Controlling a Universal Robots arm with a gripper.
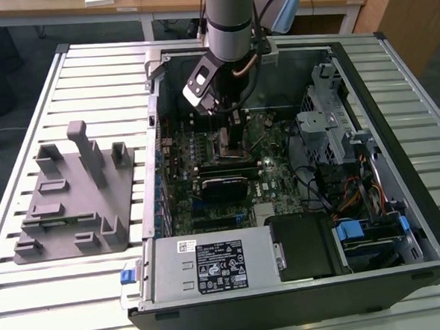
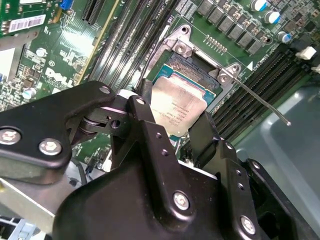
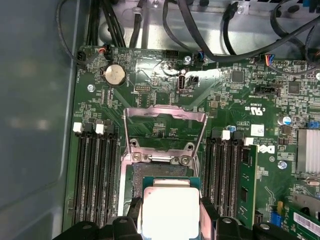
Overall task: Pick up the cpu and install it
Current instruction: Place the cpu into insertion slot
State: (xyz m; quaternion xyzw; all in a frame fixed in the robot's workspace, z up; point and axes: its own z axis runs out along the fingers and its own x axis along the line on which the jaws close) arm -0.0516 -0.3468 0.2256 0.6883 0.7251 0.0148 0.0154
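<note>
Gripper: black two-finger gripper (image 2: pixel 175 114), clamped on the chip, no gap visible between fingers and chip edges.
Fingers: one black finger (image 2: pixel 202 134) on each of two opposite sides, flanking the plate in both wrist views.
Cpu: small flat square cpu (image 3: pixel 170 212) with pale silver metal top plate and green rim, held between the fingers, low over the board.
Direction: straight down from gripper to seat, with nothing sideways to make up by the look of it.
Socket: black square socket (image 2: pixel 197 64), directly under the cpu and partly covered by it; seated or just hovering, cannot tell.
Alignment: square chip, so no long axis to speak of; parallel to the socket's edges, going by the first wrist view.
Load frame: silver metal retaining frame (image 3: pixel 165 112), swung open, clear of the seat.
Lever: thin metal rod (image 2: pixel 260 102), unlatched, angling away beside the socket.
Memory slots: long black slots (image 3: pixel 95 175), flanking the socket on both sides.
Board: green motherboard (image 3: pixel 150 75), inside the open black computer case (image 1: pixel 289 314).
Tray: grey plastic holder tray with upright pegs (image 1: pixel 72 196), well apart on the slatted metal table (image 1: pixel 87 68), at the exterior view's left.
</note>
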